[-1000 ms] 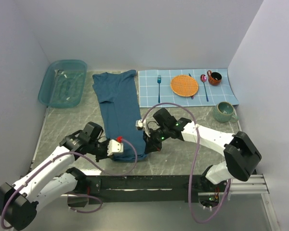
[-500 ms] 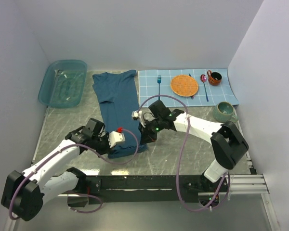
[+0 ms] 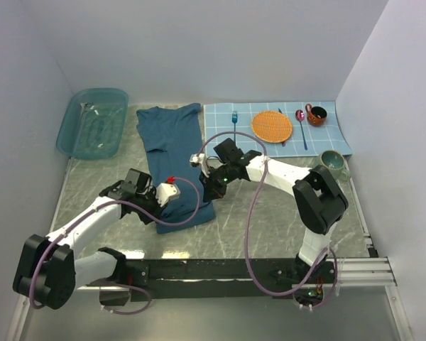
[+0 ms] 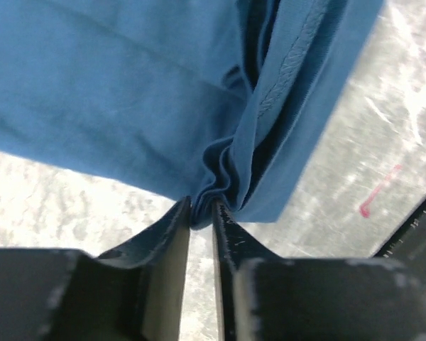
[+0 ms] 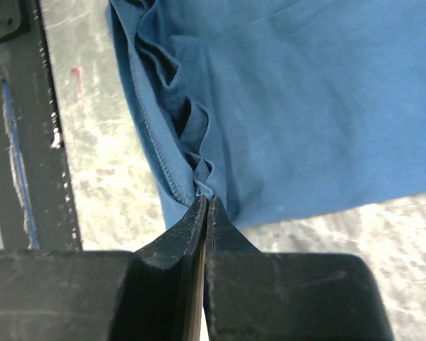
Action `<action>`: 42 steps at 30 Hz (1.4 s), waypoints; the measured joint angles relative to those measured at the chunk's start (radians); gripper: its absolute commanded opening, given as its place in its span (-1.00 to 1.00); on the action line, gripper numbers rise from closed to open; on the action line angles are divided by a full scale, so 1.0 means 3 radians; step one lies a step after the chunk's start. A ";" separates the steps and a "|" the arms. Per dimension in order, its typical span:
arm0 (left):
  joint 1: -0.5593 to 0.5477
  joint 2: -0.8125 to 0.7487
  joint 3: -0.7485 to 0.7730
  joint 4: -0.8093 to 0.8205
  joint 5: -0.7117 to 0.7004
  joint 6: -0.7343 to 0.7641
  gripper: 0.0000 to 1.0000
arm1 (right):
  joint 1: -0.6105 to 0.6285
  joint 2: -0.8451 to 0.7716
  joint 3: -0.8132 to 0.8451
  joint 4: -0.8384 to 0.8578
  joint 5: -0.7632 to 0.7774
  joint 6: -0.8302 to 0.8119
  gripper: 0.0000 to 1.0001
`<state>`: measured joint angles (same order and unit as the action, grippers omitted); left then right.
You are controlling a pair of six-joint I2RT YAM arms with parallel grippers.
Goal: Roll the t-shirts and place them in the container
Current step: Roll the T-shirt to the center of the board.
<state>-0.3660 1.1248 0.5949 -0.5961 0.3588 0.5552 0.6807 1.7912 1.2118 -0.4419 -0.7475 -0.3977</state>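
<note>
A dark teal-blue t-shirt (image 3: 172, 138) is laid lengthwise on the marbled bench (image 3: 270, 220). Its far end is spread between the blue tub (image 3: 92, 122) and the checked placemat (image 3: 220, 138), and its near end is bunched. The left corner of that near end is taken by the left pincer (image 4: 201, 206): its tips are drawn almost together, and pleats of cloth are gathered into the narrow slot between them. The right corner is taken by the right pincer (image 5: 205, 200), whose tips are pressed tight together on the stitched hem. Beyond both pincers the rest of the shirt is spread flat on the bench.
</note>
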 measured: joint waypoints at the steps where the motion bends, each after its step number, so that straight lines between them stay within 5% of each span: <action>1: 0.0013 0.0009 0.0000 0.0019 -0.0027 -0.0015 -0.32 | -0.0005 0.0024 0.0024 0.0004 0.0008 0.0001 -0.81; 7: 0.0193 -0.0042 0.0061 0.0117 -0.0164 -0.0215 0.15 | -0.0025 0.0215 0.0257 0.0062 0.0242 0.0139 -0.12; 12: 0.0271 -0.0605 0.0239 0.0254 -0.0165 -0.0299 0.29 | -0.0145 0.0042 0.0221 0.0100 0.0505 0.0247 -0.02; 16: 0.0271 -0.1044 0.0308 0.0323 0.0064 -0.0254 -0.02 | -0.0245 -0.0411 -0.0015 0.0075 0.0576 0.0172 -0.03; 20: 0.0270 -0.0951 0.0404 0.0001 0.0506 -0.0070 -0.27 | -0.0237 -0.0661 -0.0095 0.0034 0.0479 0.0055 -0.10; 27: 0.0397 0.0577 0.1310 -0.0874 0.1208 -0.0116 -0.87 | -0.0093 -0.0314 -0.0056 -0.0031 0.0013 0.0000 -0.56; 31: 0.0655 0.1147 0.1592 -0.1091 0.1653 -0.0318 -0.94 | -0.0024 -0.0104 -0.0057 -0.0057 -0.0251 0.0053 -0.65; 37: 0.0706 0.1217 0.1692 -0.1233 0.1906 -0.1026 -0.80 | -0.0005 -0.0069 -0.0061 -0.0045 -0.0584 0.0092 -0.66; 42: 0.0938 0.1226 0.1493 -0.0732 0.1727 -0.1910 -0.80 | 0.0006 0.0169 -0.0062 0.0192 -0.0750 0.0323 -0.69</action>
<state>-0.0845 1.4925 1.0428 -0.8158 0.8768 -0.0177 0.6827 1.8420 1.1931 -0.3843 -0.9726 -0.3008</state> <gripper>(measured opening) 0.098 0.166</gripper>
